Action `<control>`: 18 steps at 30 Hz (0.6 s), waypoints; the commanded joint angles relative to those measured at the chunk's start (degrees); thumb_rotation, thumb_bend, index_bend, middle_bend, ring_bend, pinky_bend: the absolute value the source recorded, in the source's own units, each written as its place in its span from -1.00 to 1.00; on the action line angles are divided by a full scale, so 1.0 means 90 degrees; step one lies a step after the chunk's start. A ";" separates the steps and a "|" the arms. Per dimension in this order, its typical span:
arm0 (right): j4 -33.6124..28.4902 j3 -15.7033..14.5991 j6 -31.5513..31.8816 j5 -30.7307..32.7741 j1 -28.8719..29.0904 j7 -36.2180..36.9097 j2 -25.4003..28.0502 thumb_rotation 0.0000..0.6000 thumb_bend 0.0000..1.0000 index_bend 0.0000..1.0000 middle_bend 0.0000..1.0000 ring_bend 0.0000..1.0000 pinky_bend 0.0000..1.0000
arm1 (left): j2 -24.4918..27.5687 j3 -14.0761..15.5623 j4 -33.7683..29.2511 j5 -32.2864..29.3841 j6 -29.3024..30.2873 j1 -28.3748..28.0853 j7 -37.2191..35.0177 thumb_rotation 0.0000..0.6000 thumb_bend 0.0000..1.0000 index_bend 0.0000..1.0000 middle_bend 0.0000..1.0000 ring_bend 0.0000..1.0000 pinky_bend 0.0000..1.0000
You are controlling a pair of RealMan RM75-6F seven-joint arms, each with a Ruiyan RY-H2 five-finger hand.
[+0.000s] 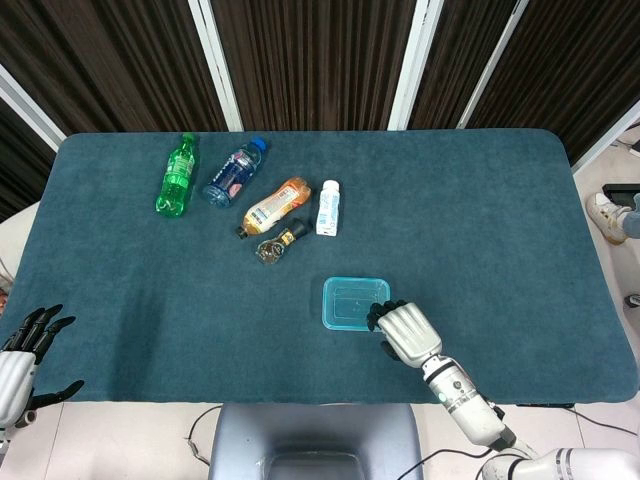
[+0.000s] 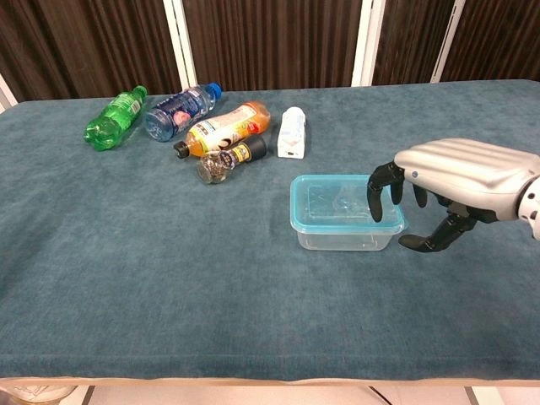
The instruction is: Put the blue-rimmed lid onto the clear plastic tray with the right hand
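A: Chest view first — we see the blue-rimmed lid [image 2: 342, 202] already sitting on the clear plastic tray [image 2: 344, 237], near the middle of the teal table [image 2: 169, 278].

B: And our right hand [image 2: 456, 181]?

A: It hangs palm down over the lid's right end. The fingertips [image 2: 375, 207] curl down over the lid's right edge, the thumb reaches low beside the tray, and we see nothing gripped between them. Whether the tips actually touch the lid, we cannot tell.

B: In the head view we get the same — the right hand [image 1: 405, 328] at the lid's [image 1: 355, 301] right corner, dark fingertips on or just over the rim.

A: Our left hand [image 1: 25, 350] sits off the table's near left corner, fingers spread, holding nothing.

B: Behind the tray lie a green bottle [image 2: 115, 117], a blue-capped bottle [image 2: 179, 110], an orange bottle [image 2: 224, 126], a small dark-capped jar [image 2: 229, 160] and a white bottle [image 2: 292, 132], well apart from the tray.
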 commanded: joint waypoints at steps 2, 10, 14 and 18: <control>0.0062 0.0027 -0.0071 0.0051 -0.0014 0.0006 -0.0032 1.00 -0.10 0.14 -0.11 -0.18 0.14 | 0.0001 -0.0001 0.0000 -0.0004 0.0003 0.0003 -0.0005 1.00 -0.11 -0.61 -0.86 -0.92 -0.51; 0.0154 0.0091 -0.0211 0.0044 -0.0032 0.0196 -0.0050 1.00 -0.10 0.01 -0.11 -0.26 0.11 | -0.0001 -0.0007 -0.0011 -0.0024 -0.0004 0.0003 0.0017 1.00 -0.11 -0.61 -0.86 -0.92 -0.51; 0.0186 0.0094 -0.0240 -0.0018 -0.0051 0.0271 -0.0038 1.00 -0.10 -0.03 -0.13 -0.27 0.10 | -0.0001 -0.0013 -0.0027 -0.0036 -0.0018 -0.0004 0.0036 1.00 -0.11 -0.61 -0.86 -0.92 -0.51; 0.0205 0.0095 -0.0280 -0.0024 -0.0067 0.0276 -0.0047 1.00 -0.10 -0.03 -0.13 -0.28 0.10 | 0.0000 -0.0011 -0.0039 -0.0038 -0.0035 -0.0011 0.0052 1.00 -0.11 -0.61 -0.86 -0.92 -0.51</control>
